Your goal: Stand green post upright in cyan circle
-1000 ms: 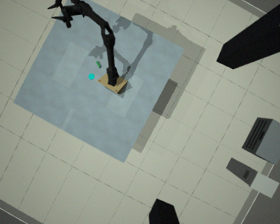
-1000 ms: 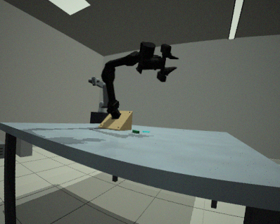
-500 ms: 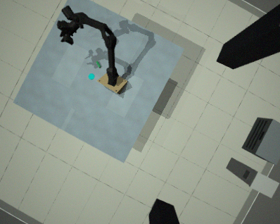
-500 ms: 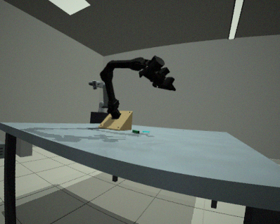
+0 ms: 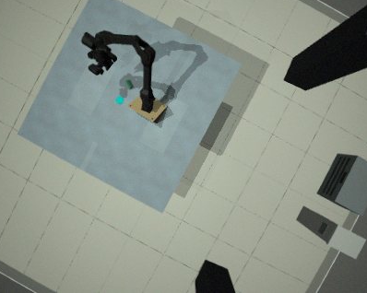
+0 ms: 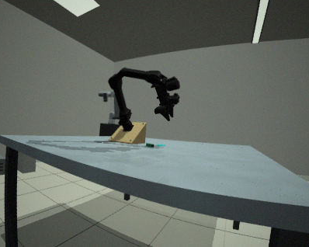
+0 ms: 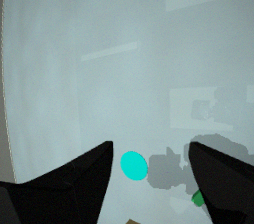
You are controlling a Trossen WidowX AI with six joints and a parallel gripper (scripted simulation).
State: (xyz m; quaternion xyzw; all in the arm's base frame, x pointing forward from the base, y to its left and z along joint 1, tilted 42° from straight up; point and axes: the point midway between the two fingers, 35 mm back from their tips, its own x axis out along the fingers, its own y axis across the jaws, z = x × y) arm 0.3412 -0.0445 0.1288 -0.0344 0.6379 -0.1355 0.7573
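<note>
The green post [image 5: 129, 84] [image 6: 149, 144] lies flat on the blue-grey table [image 5: 80, 132], close to the arm's base; in the wrist view only a small part of the post [image 7: 198, 198] shows beside the right finger. The cyan circle [image 5: 120, 100] [image 6: 161, 145] [image 7: 133, 165] is a small flat disc on the table, a little apart from the post. My gripper [image 5: 98, 67] [image 6: 163, 113] [image 7: 151, 148] hangs high above the table, pointing down. Its fingers stand partly open with nothing between them.
The arm stands on a tan wooden wedge base [image 5: 147, 109] [image 6: 130, 133] near the table's middle. Off the table, a dark beam [image 5: 334, 49], a grey cabinet [image 5: 352, 182] and a small box [image 5: 322, 226] stand on the tiled floor.
</note>
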